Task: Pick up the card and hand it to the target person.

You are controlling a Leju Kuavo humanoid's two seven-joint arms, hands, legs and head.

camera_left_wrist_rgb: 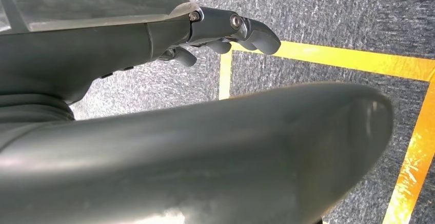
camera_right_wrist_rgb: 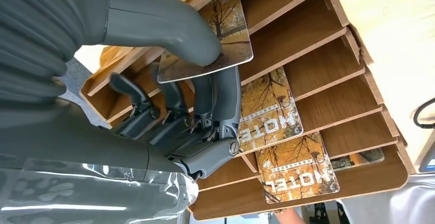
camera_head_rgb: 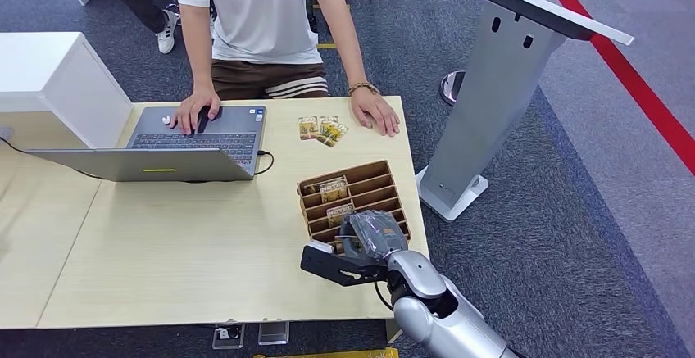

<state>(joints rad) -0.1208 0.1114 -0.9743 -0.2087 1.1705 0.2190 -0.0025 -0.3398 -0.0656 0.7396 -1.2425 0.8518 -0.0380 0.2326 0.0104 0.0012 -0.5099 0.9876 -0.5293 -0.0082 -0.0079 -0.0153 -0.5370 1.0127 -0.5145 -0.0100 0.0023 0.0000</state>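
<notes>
Here, the card point(camera_right_wrist_rgb: 215, 34) sits at the near end of the rack point(camera_right_wrist_rgb: 328, 44), pinched in my right hand point(camera_right_wrist_rgb: 169, 111): the thumb point(camera_right_wrist_rgb: 164, 21) presses on its printed face, and the dark fingers point(camera_right_wrist_rgb: 223, 98) close against its underside. Its far edge lies over a wooden slat. Two more HOTEL cards point(camera_right_wrist_rgb: 269, 108) stand in the slots just beyond. In the head view, the right hand point(camera_head_rgb: 365, 239) is at the rack's near corner on the table point(camera_head_rgb: 180, 243). Across the table a person point(camera_head_rgb: 262, 22) rests one hand on a laptop point(camera_head_rgb: 197, 141) and the other point(camera_head_rgb: 375, 112) beside loose cards point(camera_head_rgb: 322, 129). My left hand point(camera_left_wrist_rgb: 225, 32) hangs over the floor, fingers open, holding nothing.
</notes>
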